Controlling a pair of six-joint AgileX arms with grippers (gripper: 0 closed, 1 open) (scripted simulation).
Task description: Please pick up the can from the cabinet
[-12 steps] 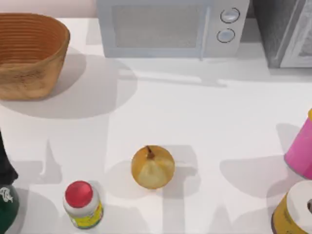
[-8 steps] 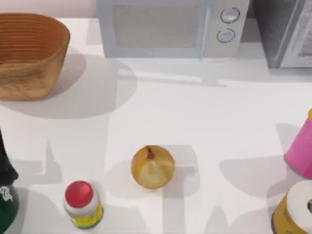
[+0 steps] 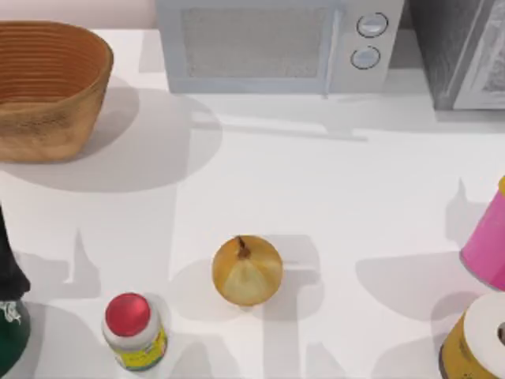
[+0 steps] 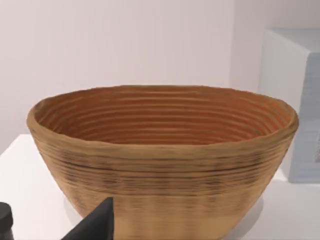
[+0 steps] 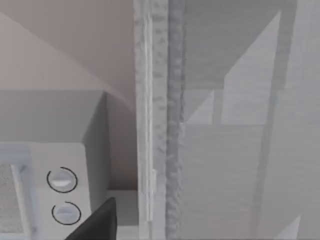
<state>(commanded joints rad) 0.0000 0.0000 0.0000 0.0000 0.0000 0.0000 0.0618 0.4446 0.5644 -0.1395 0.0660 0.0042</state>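
**White tabletop, right arm closing on the cabinet**

White table point(image 3: 316, 181) is carrying a wicker basket point(image 3: 47, 87), an onion point(image 3: 247, 271), a red-capped bottle point(image 3: 132, 332) and a pink container point(image 3: 485, 245) in the top view. A microwave point(image 3: 276, 43) is standing at the back, beside the grey cabinet point(image 3: 461, 51). These items are sitting where they were 0.7 s ago. Only the arm shadows are shifting, with a spike now falling beside the pink container.

From the left wrist, the left gripper point(image 4: 95, 225) is idling, facing the basket point(image 4: 160, 165).

From the right wrist, the right gripper point(image 5: 97, 222) is aiming at the cabinet door edge point(image 5: 155, 125), past the microwave's 2 dials point(image 5: 62, 195). The can is presumably waiting behind that door. I cannot tell whether either gripper is spread or pressed together.
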